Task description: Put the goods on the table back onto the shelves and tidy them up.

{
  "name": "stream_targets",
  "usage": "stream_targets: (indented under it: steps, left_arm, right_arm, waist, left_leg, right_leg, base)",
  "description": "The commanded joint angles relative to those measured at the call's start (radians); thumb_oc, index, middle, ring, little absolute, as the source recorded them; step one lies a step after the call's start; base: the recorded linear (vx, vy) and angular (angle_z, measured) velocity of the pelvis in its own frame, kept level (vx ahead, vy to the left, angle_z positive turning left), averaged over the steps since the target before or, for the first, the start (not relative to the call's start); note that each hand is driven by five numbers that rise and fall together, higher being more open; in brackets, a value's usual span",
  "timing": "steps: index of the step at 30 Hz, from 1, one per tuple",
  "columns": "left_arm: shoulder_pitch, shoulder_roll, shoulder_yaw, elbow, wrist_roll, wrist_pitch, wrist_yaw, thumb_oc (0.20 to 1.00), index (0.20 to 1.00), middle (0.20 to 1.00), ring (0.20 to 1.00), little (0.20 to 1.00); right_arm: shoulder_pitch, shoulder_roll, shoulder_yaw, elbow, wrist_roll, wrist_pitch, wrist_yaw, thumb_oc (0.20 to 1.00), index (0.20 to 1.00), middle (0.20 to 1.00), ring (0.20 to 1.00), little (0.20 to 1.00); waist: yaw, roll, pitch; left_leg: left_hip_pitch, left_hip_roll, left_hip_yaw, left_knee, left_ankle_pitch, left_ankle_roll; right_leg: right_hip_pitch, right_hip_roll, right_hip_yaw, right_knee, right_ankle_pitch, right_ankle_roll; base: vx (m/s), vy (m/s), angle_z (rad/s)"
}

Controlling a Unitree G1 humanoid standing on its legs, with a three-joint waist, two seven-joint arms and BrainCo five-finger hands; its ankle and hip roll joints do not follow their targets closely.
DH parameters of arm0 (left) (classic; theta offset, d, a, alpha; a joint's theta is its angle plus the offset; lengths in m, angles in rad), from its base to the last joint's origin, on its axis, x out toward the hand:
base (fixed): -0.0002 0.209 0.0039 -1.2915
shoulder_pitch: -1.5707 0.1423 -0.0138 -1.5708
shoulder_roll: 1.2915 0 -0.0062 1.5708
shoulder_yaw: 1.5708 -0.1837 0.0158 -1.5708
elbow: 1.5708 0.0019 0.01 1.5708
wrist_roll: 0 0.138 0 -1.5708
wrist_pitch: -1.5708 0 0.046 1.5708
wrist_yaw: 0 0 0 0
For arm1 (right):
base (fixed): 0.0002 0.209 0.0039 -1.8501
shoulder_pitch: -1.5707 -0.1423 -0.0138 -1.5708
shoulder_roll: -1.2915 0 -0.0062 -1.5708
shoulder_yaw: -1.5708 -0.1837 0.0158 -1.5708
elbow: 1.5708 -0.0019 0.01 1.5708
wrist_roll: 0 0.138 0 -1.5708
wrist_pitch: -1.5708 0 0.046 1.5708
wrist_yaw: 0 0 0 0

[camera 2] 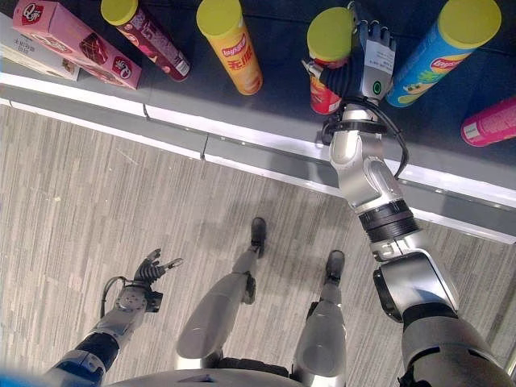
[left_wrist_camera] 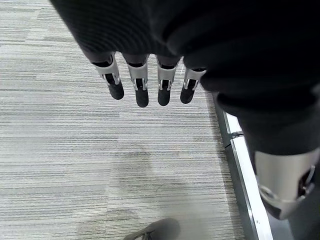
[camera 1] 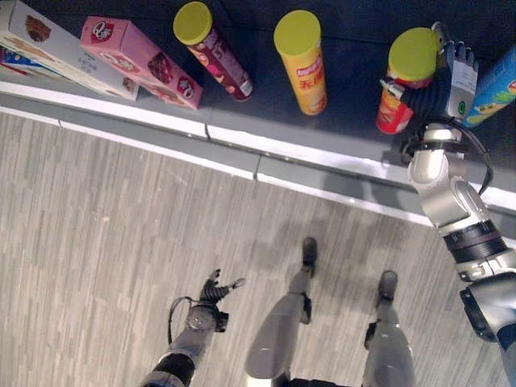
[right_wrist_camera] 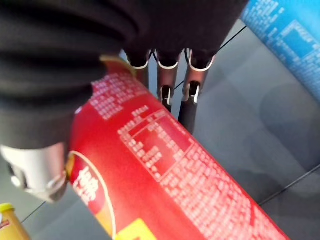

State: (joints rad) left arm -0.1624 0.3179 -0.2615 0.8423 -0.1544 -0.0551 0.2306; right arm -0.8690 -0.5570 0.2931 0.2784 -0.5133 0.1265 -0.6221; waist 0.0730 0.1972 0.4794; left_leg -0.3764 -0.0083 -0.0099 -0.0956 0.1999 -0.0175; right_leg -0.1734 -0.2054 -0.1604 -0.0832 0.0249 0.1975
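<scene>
shelf (camera 2: 266, 105) dark, goods standing in a row | blue can (camera 2: 439, 52) just beside my right robot hand (camera 2: 363, 68), orange can (camera 2: 230, 48) further off | red can (camera 2: 326, 60) upright on shelf, my fingers wrapped round it to steady placement | left robot hand (camera 2: 149, 270) idle, fingers relaxed, low over floor

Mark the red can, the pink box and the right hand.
red can (camera 2: 324, 98), right eye view, lower red side below the hand
pink box (camera 1: 137, 58), left eye view, top face
right hand (camera 2: 372, 64), right eye view, back of hand
</scene>
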Motion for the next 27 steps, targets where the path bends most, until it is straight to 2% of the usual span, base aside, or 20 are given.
stream_targets:
  steps: [1, 8, 9, 10, 19, 24, 25, 26, 27]
  left_arm:
    - [-0.016, 0.006, -0.008, 0.065, -0.028, -0.003, 0.024, 1.000, 1.000, 1.000, 1.000, 1.000]
    - [-0.021, 0.005, -0.010, 0.065, -0.028, -0.002, 0.029, 1.000, 1.000, 1.000, 1.000, 1.000]
    - [-0.021, 0.005, -0.009, 0.065, -0.028, 0.000, 0.031, 1.000, 1.000, 1.000, 1.000, 1.000]
    - [-0.021, 0.005, -0.009, 0.065, -0.028, 0.000, 0.031, 1.000, 1.000, 1.000, 1.000, 1.000]
    - [-0.034, 0.006, -0.006, 0.074, -0.019, 0.005, 0.031, 1.000, 1.000, 1.000, 1.000, 1.000]
    - [-0.033, -0.002, -0.001, 0.090, -0.008, 0.013, 0.025, 1.000, 1.000, 1.000, 1.000, 1.000]
    - [-0.030, -0.005, 0.007, 0.096, -0.003, 0.015, 0.021, 1.000, 1.000, 1.000, 1.000, 1.000]
    - [-0.026, -0.014, 0.017, 0.117, 0.012, 0.027, 0.020, 1.000, 1.000, 1.000, 1.000, 1.000]
    - [-0.026, -0.014, 0.017, 0.117, 0.012, 0.027, 0.020, 1.000, 1.000, 1.000, 1.000, 1.000]
  right_arm:
    - [0.016, 0.010, 0.036, -0.027, -0.050, -0.015, 0.015, 0.200, 0.200, 0.200, 0.200, 0.200]
    - [0.012, 0.012, 0.039, -0.017, -0.051, -0.012, 0.009, 0.200, 0.200, 0.200, 0.200, 0.200]
    - [0.016, 0.014, 0.036, -0.021, -0.053, -0.012, 0.004, 0.875, 0.875, 0.875, 0.875, 0.875]
    - [0.017, 0.015, 0.036, -0.022, -0.053, -0.012, 0.004, 1.000, 1.000, 1.000, 1.000, 1.000]
    - [0.033, 0.005, 0.037, -0.074, -0.061, -0.027, 0.012, 1.000, 1.000, 1.000, 1.000, 1.000]
    - [0.085, -0.024, 0.013, -0.235, -0.061, -0.071, 0.050, 1.000, 1.000, 1.000, 1.000, 1.000]
    - [0.111, -0.030, 0.009, -0.280, -0.050, -0.093, 0.066, 1.000, 1.000, 1.000, 1.000, 1.000]
    - [0.218, -0.031, -0.009, -0.384, -0.013, -0.126, 0.130, 1.000, 1.000, 1.000, 1.000, 1.000]
    - [0.219, -0.032, -0.010, -0.385, -0.013, -0.126, 0.131, 1.000, 1.000, 1.000, 1.000, 1.000]
  waist:
    - [0.005, -0.036, -0.038]
    - [0.002, -0.041, -0.038]
    - [0.001, -0.040, -0.038]
    - [0.001, -0.041, -0.038]
    - [-0.006, -0.048, -0.053]
    - [-0.019, -0.066, -0.080]
    - [-0.028, -0.075, -0.090]
    - [-0.044, -0.098, -0.116]
    - [-0.044, -0.098, -0.116]
  left_leg:
    - [-0.081, 0.071, 0.029, 0.108, -0.101, -0.097]
    - [-0.076, 0.073, 0.030, 0.103, -0.100, -0.097]
    - [-0.076, 0.074, 0.030, 0.102, -0.100, -0.097]
    - [-0.075, 0.074, 0.030, 0.101, -0.100, -0.097]
    - [-0.056, 0.079, 0.035, 0.096, -0.102, -0.101]
    - [-0.027, 0.088, 0.041, 0.088, -0.105, -0.107]
    - [-0.015, 0.092, 0.042, 0.085, -0.108, -0.109]
    - [0.017, 0.104, 0.048, 0.080, -0.114, -0.110]
    - [0.018, 0.104, 0.048, 0.080, -0.114, -0.110]
  right_leg:
    - [-0.088, -0.069, 0.024, 0.153, -0.085, 0.003]
    - [-0.093, -0.067, 0.030, 0.156, -0.084, 0.003]
    - [-0.093, -0.067, 0.031, 0.155, -0.083, 0.003]
    - [-0.093, -0.067, 0.032, 0.155, -0.083, 0.003]
    - [-0.078, -0.065, 0.033, 0.148, -0.083, 0.004]
    - [-0.050, -0.060, 0.029, 0.132, -0.079, 0.004]
    - [-0.041, -0.057, 0.030, 0.128, -0.080, 0.003]
    - [-0.008, -0.053, 0.024, 0.112, -0.079, 0.002]
    - [-0.007, -0.053, 0.024, 0.111, -0.078, 0.002]
  base:
    - [0.00, 0.000, 0.00]
    - [0.00, 0.000, 0.00]
    - [0.00, 0.000, 0.00]
    - [0.00, 0.000, 0.00]
    - [0.00, 0.000, 0.00]
    - [0.00, -0.005, -0.01]
    - [0.02, -0.068, -0.15]
    - [0.02, -0.068, -0.14]
    - [0.04, -0.102, -0.09]
